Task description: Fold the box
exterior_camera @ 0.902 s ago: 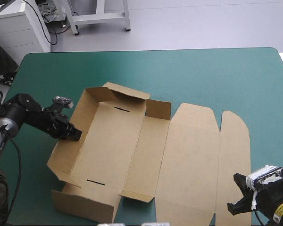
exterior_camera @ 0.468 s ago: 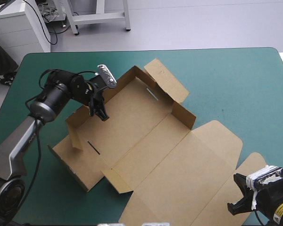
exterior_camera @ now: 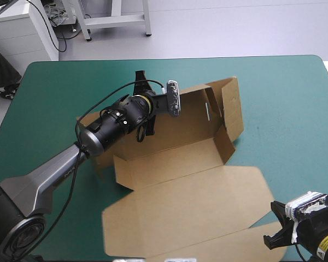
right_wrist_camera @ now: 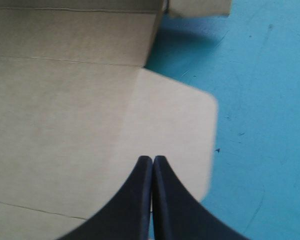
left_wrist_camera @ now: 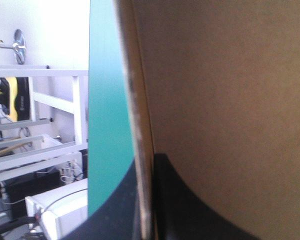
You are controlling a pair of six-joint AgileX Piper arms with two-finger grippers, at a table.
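The bench [exterior_camera: 284, 98], under its teal-green cover, carries the brown box [exterior_camera: 177, 164] across its middle, turned at a slant to the edges. The box is half formed. Its tray part lies toward the far side, with the long far wall raised and the end wall at the bench's right side standing up, a loose flap rising above that corner. A thin slot [exterior_camera: 207, 111] shows in the far wall near that end. The lid [exterior_camera: 186, 191] lies flat on the cover, reaching from the tray toward the near edge, its outer corners rounded and a narrow strip of board running along its near side.

The left arm [exterior_camera: 98, 139] comes in from the near-left corner and stretches diagonally over the cover to the middle of the tray's far side, its wrist rolled to one side. In its wrist view the scene stands a quarter turn over. The left end effector [left_wrist_camera: 148, 161] has its black fingers all but together, clamped on the box, with the edge of a board wall running up between them.

The right end effector [right_wrist_camera: 153, 159] sits low at the near-right corner of the bench, just beside the lid. Its black fingers are pressed together in one pointed arch, holding nothing, the tip over a rounded corner of the lid.
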